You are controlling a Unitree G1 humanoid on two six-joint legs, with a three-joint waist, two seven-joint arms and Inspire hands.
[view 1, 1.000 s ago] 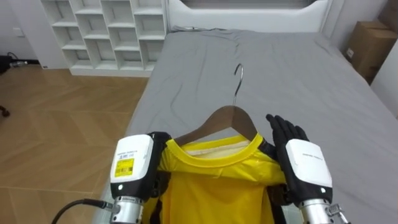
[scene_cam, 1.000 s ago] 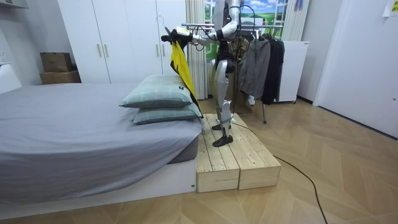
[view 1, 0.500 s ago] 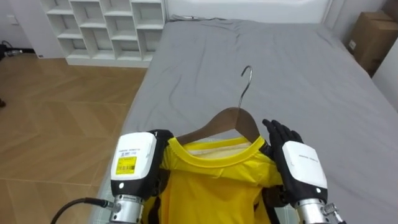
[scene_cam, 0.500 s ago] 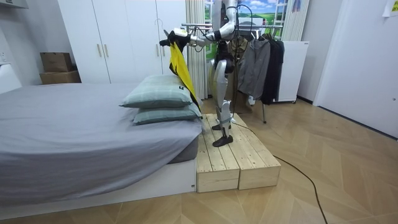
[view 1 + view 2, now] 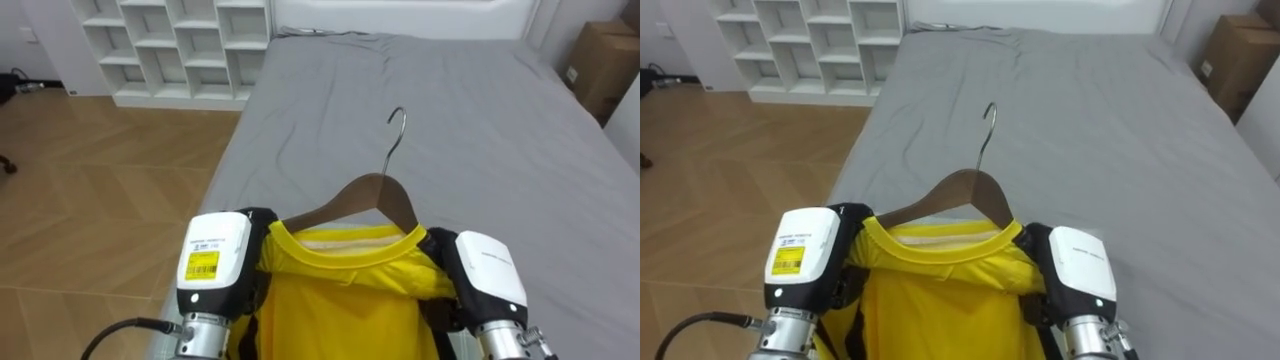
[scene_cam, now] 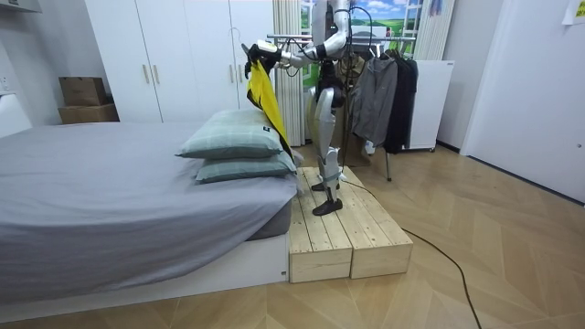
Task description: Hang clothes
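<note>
A yellow shirt point(image 5: 345, 300) on a wooden hanger point(image 5: 365, 195) spans left to right between the left robot hand point(image 5: 213, 262) and right robot hand point(image 5: 487, 278), one at each shoulder. The left is clasped; whether the right is cannot be told. The hook point(image 5: 398, 125) points ahead of both, over the bed point(image 5: 480, 120), while the dark garments point(image 6: 377, 96) already hung lie behind the robot, so a turn looks due.

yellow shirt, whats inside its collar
A wooden hanger sits inside the yellow shirt. Its middle and metal hook rise out of the collar. The cloth covers the outer ends of the hanger's arms, so those cannot be seen.
</note>
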